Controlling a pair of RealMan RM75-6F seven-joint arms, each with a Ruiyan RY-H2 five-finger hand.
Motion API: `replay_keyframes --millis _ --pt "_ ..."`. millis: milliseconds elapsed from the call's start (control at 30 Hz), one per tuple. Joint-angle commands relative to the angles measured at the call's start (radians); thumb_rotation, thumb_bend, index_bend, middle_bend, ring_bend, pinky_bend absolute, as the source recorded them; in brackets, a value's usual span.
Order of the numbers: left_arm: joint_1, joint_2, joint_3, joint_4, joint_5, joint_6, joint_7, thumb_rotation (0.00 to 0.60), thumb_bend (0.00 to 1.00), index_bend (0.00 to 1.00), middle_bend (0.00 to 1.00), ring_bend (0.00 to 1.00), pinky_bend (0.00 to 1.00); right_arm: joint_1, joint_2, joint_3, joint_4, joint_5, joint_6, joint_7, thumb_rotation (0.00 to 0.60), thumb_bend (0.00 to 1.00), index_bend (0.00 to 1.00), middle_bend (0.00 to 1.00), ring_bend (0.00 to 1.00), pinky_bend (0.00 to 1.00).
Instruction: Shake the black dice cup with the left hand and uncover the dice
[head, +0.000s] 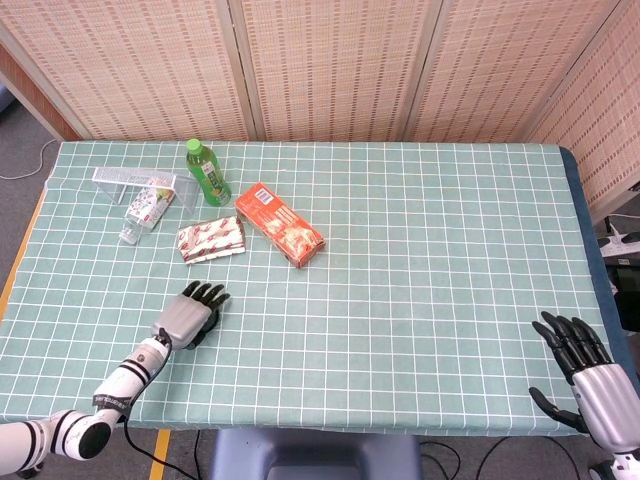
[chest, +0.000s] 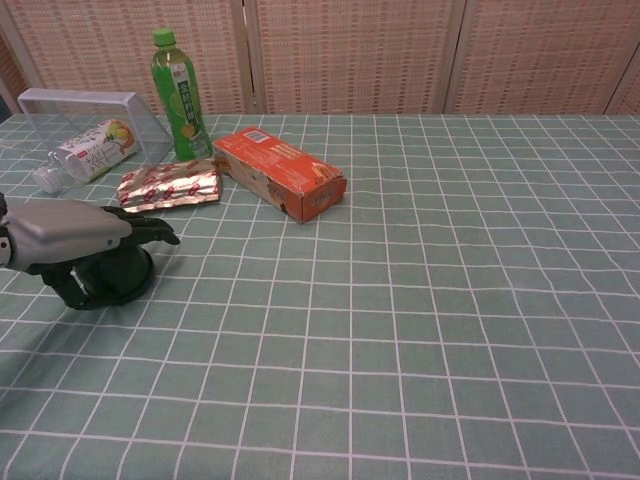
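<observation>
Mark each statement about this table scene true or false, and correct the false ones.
1. The green bottle stands upright. True.
2. The left hand is over the black cup with its fingers spread. True.
3. The orange box is stacked on the foil packet. False: it lies beside it on the cloth.
4. The right hand holds a die. False: it is open and holds nothing.

Looks like a robot lab or test room rather than anyone's home. The worktop (head: 420, 260) wears a green checked cloth, woven-reed partition screens (head: 330, 70) box it in, and cables (head: 20, 170) trail over the grey floor (head: 25, 135). A green drink bottle (head: 207, 172) and an orange snack box (head: 280, 224) sit out like props.
</observation>
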Motion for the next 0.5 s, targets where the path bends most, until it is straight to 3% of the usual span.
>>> replay_keyframes --millis 33,500 --pt "0.001 -0.008 -0.005 0.008 0.012 0.007 -0.008 0.6 0.43 0.0 0.0 0.0 0.06 -0.001 0.0 0.001 0.0 0.0 0.002 0.001 0.6 0.2 0.0 0.0 0.0 0.0" --pt "-0.007 0.015 -0.032 0.014 -0.009 -0.032 -0.063 0.6 0.42 0.0 0.0 0.0 0.05 -0.001 0.002 0.004 0.002 0.004 0.008 0.011 0.6 0.2 0.0 0.0 0.0 0.0"
